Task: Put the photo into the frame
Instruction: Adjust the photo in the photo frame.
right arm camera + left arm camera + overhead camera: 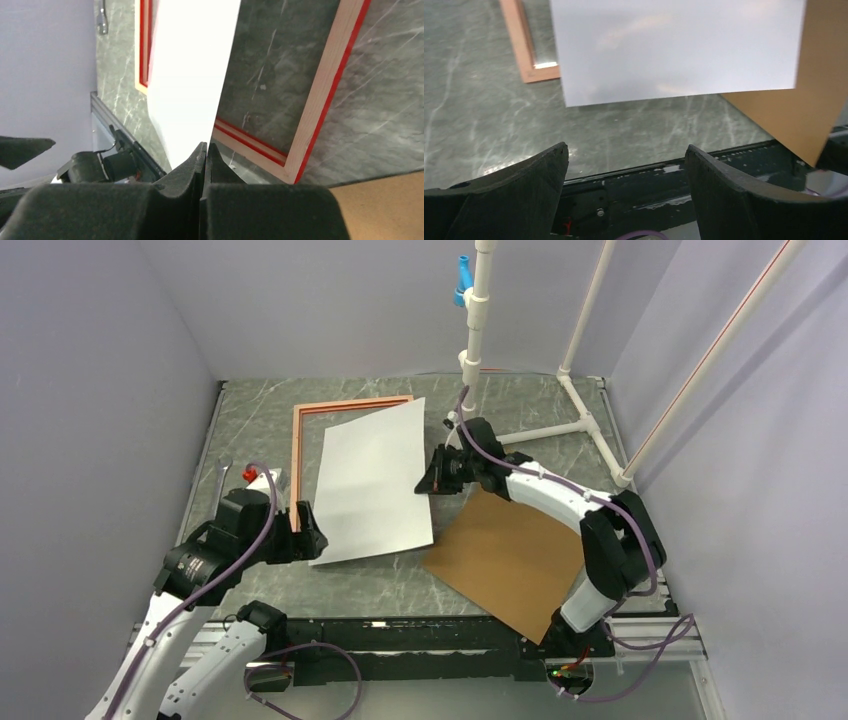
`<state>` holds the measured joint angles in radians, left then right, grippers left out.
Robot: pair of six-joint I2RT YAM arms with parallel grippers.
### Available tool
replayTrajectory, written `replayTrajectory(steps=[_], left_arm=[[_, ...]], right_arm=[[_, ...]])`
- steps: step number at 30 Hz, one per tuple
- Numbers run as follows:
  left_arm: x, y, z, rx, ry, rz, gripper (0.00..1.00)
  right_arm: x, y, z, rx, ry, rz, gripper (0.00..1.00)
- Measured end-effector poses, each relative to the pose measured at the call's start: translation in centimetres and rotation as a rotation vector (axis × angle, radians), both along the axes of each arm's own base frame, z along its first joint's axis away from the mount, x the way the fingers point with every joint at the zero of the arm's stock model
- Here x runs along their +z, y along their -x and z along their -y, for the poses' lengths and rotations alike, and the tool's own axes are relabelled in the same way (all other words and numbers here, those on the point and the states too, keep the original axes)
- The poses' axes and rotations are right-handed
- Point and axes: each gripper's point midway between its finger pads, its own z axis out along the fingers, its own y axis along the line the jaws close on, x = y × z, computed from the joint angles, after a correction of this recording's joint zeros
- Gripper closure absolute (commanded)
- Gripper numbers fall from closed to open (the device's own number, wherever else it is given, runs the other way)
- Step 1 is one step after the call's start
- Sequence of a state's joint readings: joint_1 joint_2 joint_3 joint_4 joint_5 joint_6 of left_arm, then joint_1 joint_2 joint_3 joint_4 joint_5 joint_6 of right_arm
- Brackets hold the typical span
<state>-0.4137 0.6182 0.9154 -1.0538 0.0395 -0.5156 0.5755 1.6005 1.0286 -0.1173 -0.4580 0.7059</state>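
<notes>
White photo (375,480) edge between right fingers (184,172)

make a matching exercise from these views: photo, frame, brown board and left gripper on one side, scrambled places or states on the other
Things:
1. photo
2. frame
3. brown board
4. left gripper

Places or states:
A. open, holding nothing
B. white side up, its right edge pinched in the shut right gripper
C. partly hidden under the photo
D. flat on the table, right of the photo

Pairs: 1-B, 2-C, 3-D, 4-A
</notes>
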Motion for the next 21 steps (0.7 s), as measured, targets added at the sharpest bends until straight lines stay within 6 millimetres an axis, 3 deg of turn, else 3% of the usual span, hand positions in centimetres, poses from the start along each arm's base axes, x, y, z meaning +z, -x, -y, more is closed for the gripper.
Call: replayTrajectory(steps=[5, 11, 21], left_arm=[[-0.9, 0.1, -2.2, 0.072, -0.096, -0.016, 0.11], [-1.3, 0.2, -3.0, 0.093, -0.137, -0.022, 0.1], [-1.4, 0.4, -3.2, 0.087, -0.146, -0.022, 0.11]], right_arm=[[0.6, -2.5, -0.6, -0.001, 0.104, 0.01, 1.0], [0.5, -5.1, -1.5, 0.03, 0.193, 0.015, 1.0], [-0.5, -5.8, -0.9, 0.031, 0.289, -0.013, 1.0]])
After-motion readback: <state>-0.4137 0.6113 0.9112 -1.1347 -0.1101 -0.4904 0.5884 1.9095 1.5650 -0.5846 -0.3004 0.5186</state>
